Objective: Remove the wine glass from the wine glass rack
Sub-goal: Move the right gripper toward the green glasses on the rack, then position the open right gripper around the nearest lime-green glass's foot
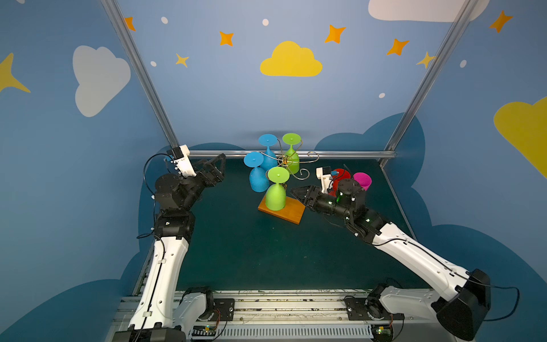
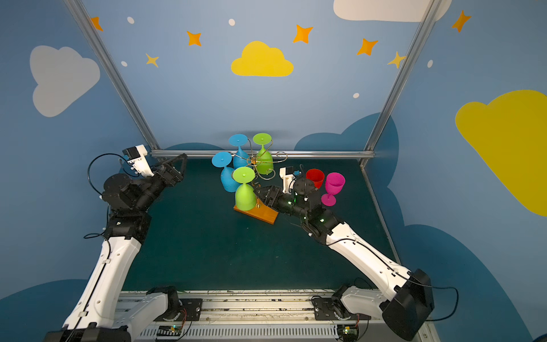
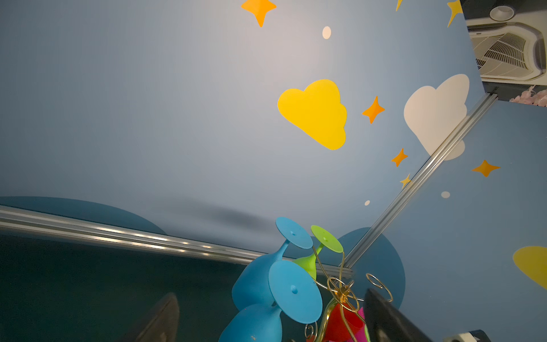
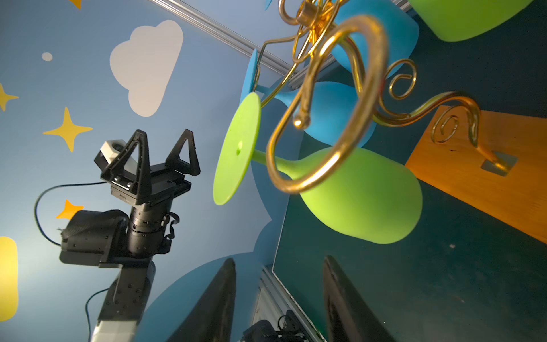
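Reaching in from the right, the right claw (image 1: 296, 191) sits just beside the nearest green wine glass (image 1: 276, 191), its jaws parted and empty, nothing between them in the right wrist view. That glass hangs upside down from a scroll arm of the wine glass rack (image 1: 291, 165), bowl low over the rack's wooden base (image 1: 291, 214). I judge this the approach: the claw is lining up, no grip made yet. Next it needs to close on the bowl or stem, then lift and slide the foot out along the open end of the wire without tugging the light rack over.

Further off, the left claw (image 1: 217, 167) hangs wide open and empty, well apart from the rack. A red glass (image 2: 315, 177) and a pink glass (image 2: 334, 186) stand upright on the dark green bench (image 1: 236, 251) behind the right arm; two blue glasses and another green one still hang. Beyond, blue walls with painted clouds and stars close the booth.
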Controlling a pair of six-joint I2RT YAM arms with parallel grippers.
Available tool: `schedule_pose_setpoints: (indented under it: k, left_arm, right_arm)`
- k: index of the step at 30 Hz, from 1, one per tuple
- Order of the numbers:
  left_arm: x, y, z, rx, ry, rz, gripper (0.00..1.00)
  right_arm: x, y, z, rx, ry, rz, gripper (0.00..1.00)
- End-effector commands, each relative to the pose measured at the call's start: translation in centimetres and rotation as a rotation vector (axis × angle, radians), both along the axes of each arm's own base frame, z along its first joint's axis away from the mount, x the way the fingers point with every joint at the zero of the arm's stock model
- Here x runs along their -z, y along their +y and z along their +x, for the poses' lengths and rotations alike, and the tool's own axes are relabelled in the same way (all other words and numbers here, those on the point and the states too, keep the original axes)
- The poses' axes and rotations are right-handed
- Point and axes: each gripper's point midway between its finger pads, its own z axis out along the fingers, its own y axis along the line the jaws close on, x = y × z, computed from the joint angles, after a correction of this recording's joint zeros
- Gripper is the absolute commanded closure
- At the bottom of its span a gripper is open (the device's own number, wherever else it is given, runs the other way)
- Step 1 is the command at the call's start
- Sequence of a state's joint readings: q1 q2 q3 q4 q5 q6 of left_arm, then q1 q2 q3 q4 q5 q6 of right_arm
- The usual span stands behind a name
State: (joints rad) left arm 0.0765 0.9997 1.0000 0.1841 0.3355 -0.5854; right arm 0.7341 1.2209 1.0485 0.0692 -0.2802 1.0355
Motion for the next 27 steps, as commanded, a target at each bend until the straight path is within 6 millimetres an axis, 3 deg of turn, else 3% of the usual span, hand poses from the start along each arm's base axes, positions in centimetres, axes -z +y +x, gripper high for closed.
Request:
schedule_pose_setpoints:
  k: [1,16,27]
  left_arm:
    - [-0.6,0.1,-0.6,-0.014,-0.033,0.021,0.04]
    - [-1.2,-0.1,-1.3,-0.012,-0.054,0.024,0.03]
    - [-1.2,0.0,-1.4,-0.022,-0.052,0.033,0.03]
  right_arm:
    - [-4.3,0.3,0.4,0.023,-0.067,0.11,0.52]
    - [-5.8,1.4,2.0,0.046,-0.067,0.168,0.56]
    - [-5.6,1.9,3.2,0.069,-0.036,0.154,0.6]
